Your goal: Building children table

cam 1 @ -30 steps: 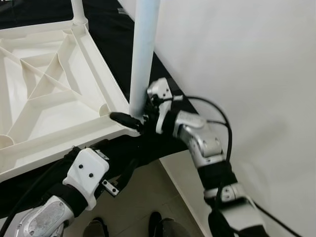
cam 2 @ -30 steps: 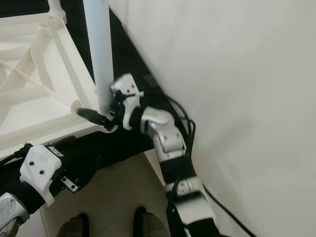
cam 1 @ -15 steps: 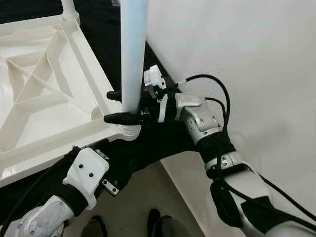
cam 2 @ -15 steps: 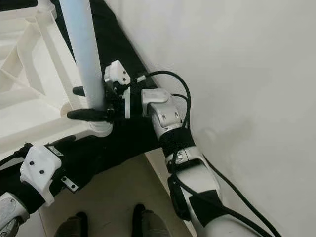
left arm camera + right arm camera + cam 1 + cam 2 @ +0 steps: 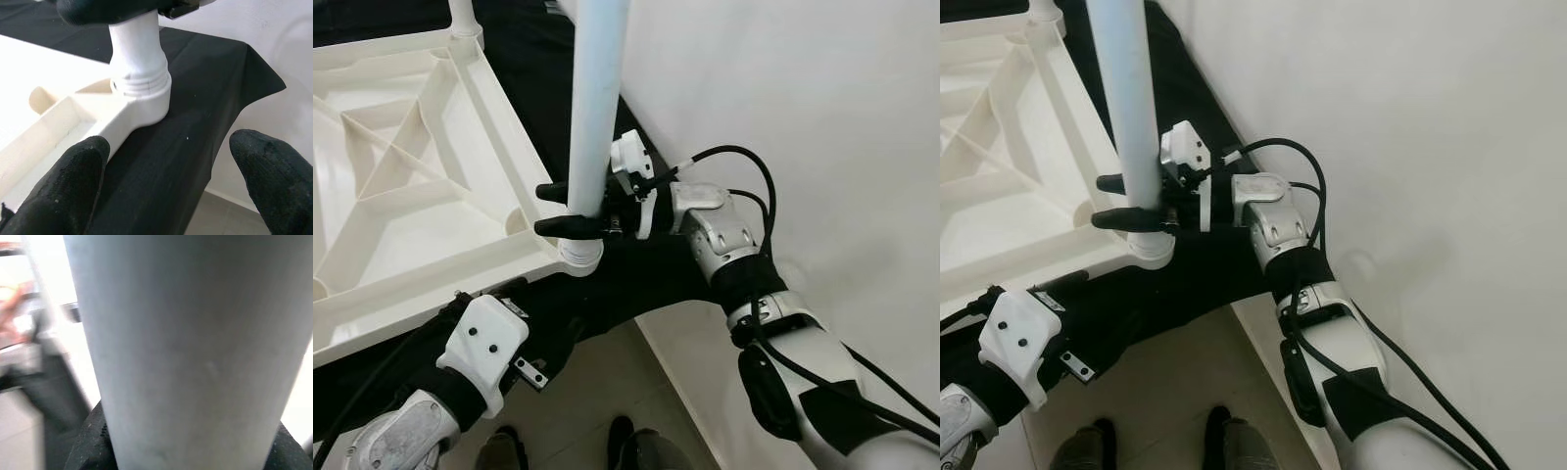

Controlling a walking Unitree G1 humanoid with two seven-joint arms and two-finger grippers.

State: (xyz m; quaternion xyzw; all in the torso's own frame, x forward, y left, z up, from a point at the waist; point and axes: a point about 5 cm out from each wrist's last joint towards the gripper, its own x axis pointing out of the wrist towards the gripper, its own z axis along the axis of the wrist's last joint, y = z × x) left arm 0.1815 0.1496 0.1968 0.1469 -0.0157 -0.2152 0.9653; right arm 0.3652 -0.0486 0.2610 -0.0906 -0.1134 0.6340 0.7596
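Where earlier open, right pincer (image 5: 570, 208) clamping leg (image 5: 595, 108).

My right arm bends in from about four o'clock, elbow low, wrist level and pointing toward nine. My right gripper (image 5: 570, 208) is closed round a pale leg (image 5: 595, 117), one black finger on each side of it. My left arm comes up from seven o'clock, its white-cased wrist aimed at one o'clock; my left gripper (image 5: 173, 183) hangs with its fingers (image 5: 66, 188) spread wide, holding nothing.
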